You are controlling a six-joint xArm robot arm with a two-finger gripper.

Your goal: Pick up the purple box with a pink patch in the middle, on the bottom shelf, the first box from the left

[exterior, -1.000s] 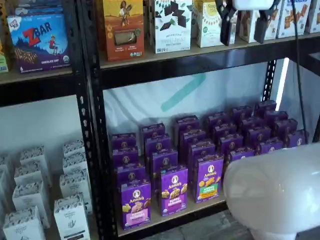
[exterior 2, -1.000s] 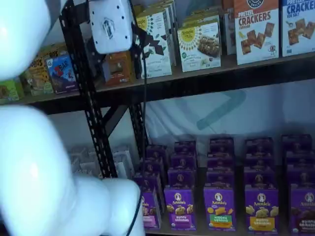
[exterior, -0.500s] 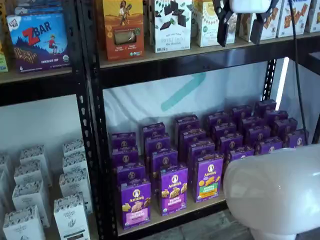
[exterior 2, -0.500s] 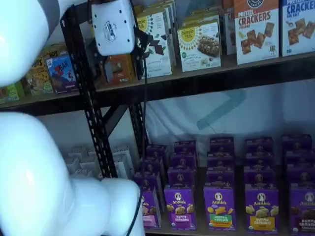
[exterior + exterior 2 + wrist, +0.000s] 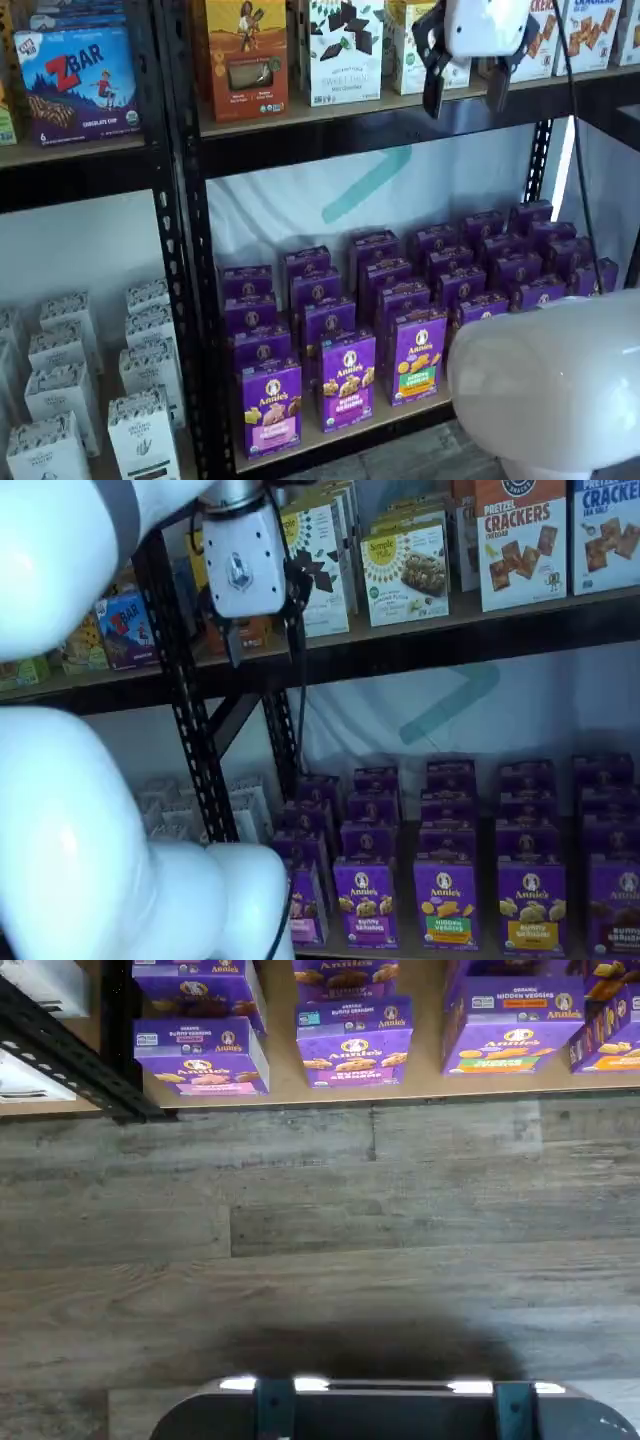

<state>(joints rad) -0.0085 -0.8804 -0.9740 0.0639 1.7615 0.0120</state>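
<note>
The purple box with the pink panel (image 5: 271, 405) stands upright at the front left of the bottom shelf (image 5: 345, 432), first in its row. It also shows in the wrist view (image 5: 201, 1055), and in a shelf view (image 5: 304, 908) partly behind my white arm. My gripper (image 5: 465, 95) hangs high in front of the upper shelf, far above and to the right of the box. Its two black fingers (image 5: 433, 92) stand apart with nothing between them. In a shelf view (image 5: 238, 645) it shows face-on.
Beside the pink-panel box stand a purple-front box (image 5: 348, 379) and a green-panel box (image 5: 418, 356), with several rows behind. A black upright (image 5: 185, 250) separates white boxes (image 5: 60, 395) at left. The upper shelf rail (image 5: 380, 125) is just behind the fingers. My white arm (image 5: 550, 385) fills the foreground.
My gripper has come down from the view's top edge, so its white body and both fingers now show in front of the upper shelf rail. The boxes have not moved.
</note>
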